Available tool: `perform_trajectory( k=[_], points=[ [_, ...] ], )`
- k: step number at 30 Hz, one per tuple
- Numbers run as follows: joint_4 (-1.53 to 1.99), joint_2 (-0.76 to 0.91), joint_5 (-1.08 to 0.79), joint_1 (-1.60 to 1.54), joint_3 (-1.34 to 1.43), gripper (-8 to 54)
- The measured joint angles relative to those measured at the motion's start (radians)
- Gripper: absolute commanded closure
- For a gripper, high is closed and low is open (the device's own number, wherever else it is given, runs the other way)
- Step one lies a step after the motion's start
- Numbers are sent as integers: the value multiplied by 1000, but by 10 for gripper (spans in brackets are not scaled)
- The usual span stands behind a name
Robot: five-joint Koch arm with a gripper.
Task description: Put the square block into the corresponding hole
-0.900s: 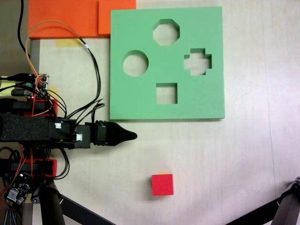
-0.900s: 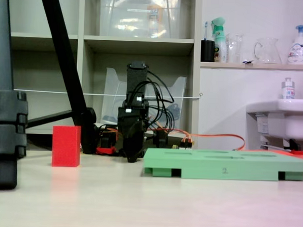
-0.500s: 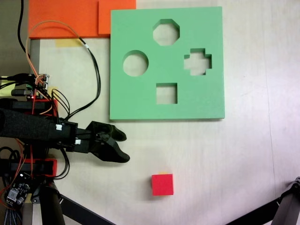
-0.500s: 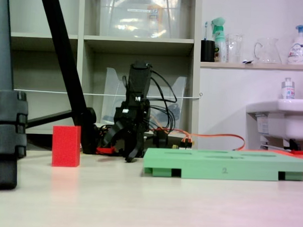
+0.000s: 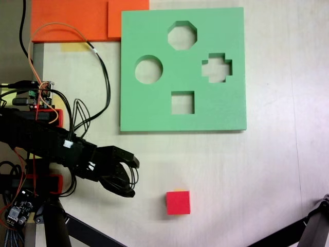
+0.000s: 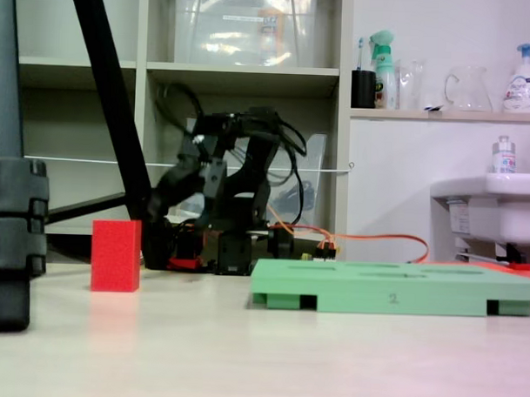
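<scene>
Because the low side camera blurs the raised arm against the dark shelving, I cannot make out the fingertips there, and the black gripper (image 6: 160, 204) reads only as a smear above the table. From above I see it better: the gripper (image 5: 132, 177) has its two jaws spread apart with nothing between them, pointing right toward the lower middle of the table. The arm's base at the left edge is cut off by the frame and tangled in black and orange cables (image 5: 100, 77).

The small bright red foam cube (image 5: 178, 202) sits flat on the pale table, right of the gripper and apart from it, its top face square and clean-edged. In the side view the cube (image 6: 116, 255) stands upright, left of the board. The large flat green foam board (image 5: 226, 110) lies beyond it, and its square cutout (image 5: 182, 102) is unfilled, the pale table showing through.
</scene>
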Motion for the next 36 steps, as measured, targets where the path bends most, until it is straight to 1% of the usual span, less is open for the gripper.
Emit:
perform_trajectory(
  k=[2, 3, 4, 5, 6, 7, 8, 10, 13, 18, 24, 29, 31, 33, 34, 36],
  points=[
    [26, 0, -2, 0, -25, 66],
    [34, -9, -3, 6, -84, 38],
    [77, -57, -5, 11, -206, 9],
    [193, -181, -14, 14, -426, -38],
    [298, -290, -35, 15, -597, -67],
    [433, -420, -64, 17, -776, -67],
    [543, -532, -98, 17, -884, -67],
    [637, -666, -140, 17, -884, -67],
    [640, -744, -149, 20, -959, -68],
    [627, -854, -152, 14, -983, -68],
    [626, -1005, -181, 32, -1112, -68],
    [612, -1065, -181, 49, -1140, -67],
    [601, -1091, -175, 52, -1140, -51],
    [600, -1106, -160, 51, -1138, 106],
    [600, -1114, -144, 49, -1138, 152],
    [594, -1120, -110, 43, -1134, 134]
  ],
)
